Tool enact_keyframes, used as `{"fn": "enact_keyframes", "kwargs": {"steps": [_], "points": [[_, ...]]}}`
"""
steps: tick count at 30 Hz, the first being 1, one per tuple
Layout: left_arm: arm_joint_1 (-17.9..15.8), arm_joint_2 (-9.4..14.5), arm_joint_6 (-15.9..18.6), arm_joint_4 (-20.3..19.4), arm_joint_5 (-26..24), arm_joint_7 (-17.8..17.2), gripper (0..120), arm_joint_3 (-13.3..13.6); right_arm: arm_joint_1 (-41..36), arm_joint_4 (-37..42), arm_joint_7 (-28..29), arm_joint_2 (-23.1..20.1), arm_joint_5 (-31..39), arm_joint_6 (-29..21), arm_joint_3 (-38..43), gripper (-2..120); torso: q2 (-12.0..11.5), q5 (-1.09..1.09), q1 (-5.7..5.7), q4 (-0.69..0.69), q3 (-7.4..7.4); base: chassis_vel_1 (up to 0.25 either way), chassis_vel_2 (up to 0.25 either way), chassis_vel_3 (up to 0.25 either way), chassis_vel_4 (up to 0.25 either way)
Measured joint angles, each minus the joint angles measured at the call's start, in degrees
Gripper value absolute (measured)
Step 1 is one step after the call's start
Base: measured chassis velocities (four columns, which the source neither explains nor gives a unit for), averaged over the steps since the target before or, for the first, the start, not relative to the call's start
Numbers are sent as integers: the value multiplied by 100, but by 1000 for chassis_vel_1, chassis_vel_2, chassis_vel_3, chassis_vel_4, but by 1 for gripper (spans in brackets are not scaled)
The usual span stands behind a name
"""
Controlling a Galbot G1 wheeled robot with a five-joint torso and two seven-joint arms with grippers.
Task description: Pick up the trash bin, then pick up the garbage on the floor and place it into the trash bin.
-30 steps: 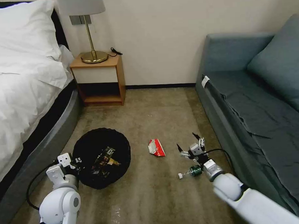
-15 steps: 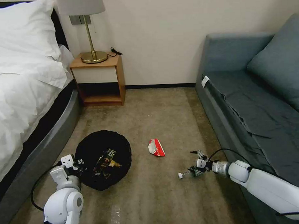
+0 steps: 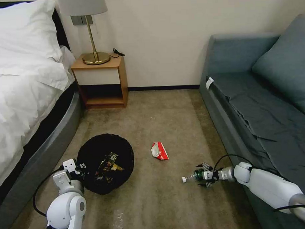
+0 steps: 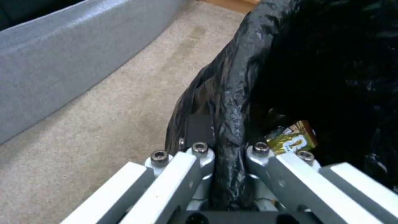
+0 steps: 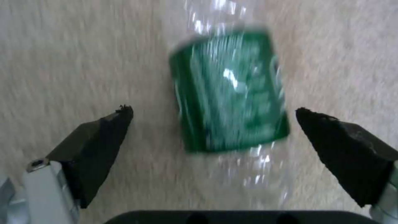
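The left gripper (image 3: 78, 168) is clamped on the bag-lined rim of the black trash bin (image 3: 105, 163), which stands on the beige carpet (image 3: 155, 201) beside the bed (image 3: 22, 109), with a gold snack wrapper (image 4: 292, 140) lying inside it. The right gripper (image 3: 204, 175) reaches low over the carpet by the sofa (image 3: 259, 117), its jaws spread wide on either side of the clear bottle (image 5: 230, 90) with the green label, not yet closed on it. A red-and-white wrapper (image 3: 159, 150) lies on the carpet between bin and bottle.
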Motion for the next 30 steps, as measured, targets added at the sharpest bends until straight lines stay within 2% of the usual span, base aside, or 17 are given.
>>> {"fn": "enact_keyframes", "kwargs": {"steps": [9,21,30], "points": [[14,21,-30,22,3,0,3,4,54,-645,179,401,-121,53,219,100,2,-11,-1,-6,-1,0,0,0,0],[53,39,-66,29,3,-1,3,-19,165,-1141,245,903,-88,49,83,100,7,-16,-2,-6,-4,0,0,0,0],[68,40,-74,29,8,-1,3,-1,135,-1342,306,1189,-70,-21,55,100,6,-11,-2,1,-5,-12,-3,-2,-3]]}}
